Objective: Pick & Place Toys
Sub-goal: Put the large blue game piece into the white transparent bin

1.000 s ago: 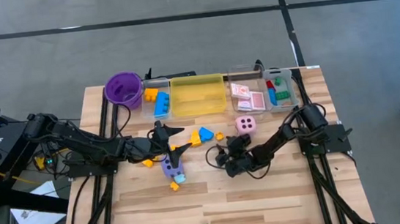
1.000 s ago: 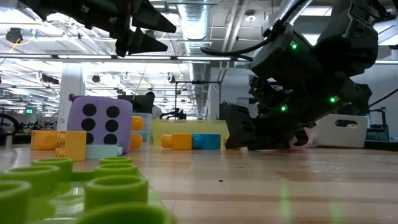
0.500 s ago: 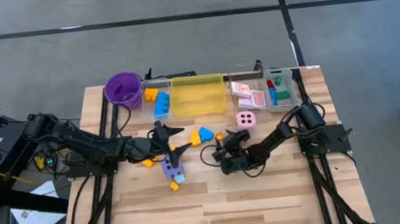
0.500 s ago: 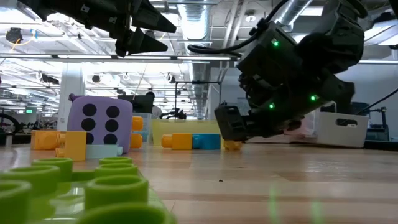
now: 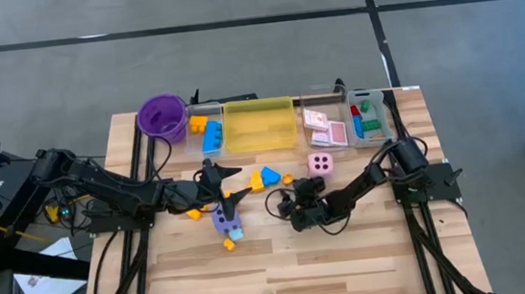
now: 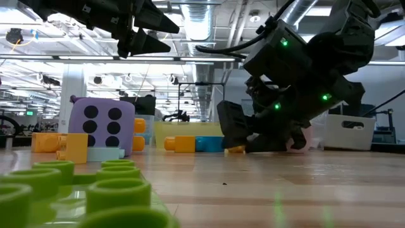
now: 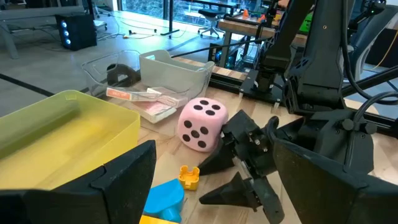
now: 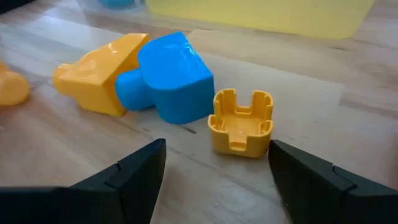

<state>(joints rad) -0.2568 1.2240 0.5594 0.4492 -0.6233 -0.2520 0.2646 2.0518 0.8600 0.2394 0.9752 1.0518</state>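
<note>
Wooden table [image 5: 369,252] mid-span: the right gripper [image 5: 286,206] is hovering low with jaws open just short of a small yellow block [image 8: 241,122], beside the blue-and-yellow block [image 8: 146,78]. The left gripper [image 5: 230,185], jaws open, is waiting near the purple die [image 5: 223,216].

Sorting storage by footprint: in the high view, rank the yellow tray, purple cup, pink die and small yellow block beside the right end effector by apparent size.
1. Yellow tray
2. Purple cup
3. Pink die
4. Small yellow block
</note>
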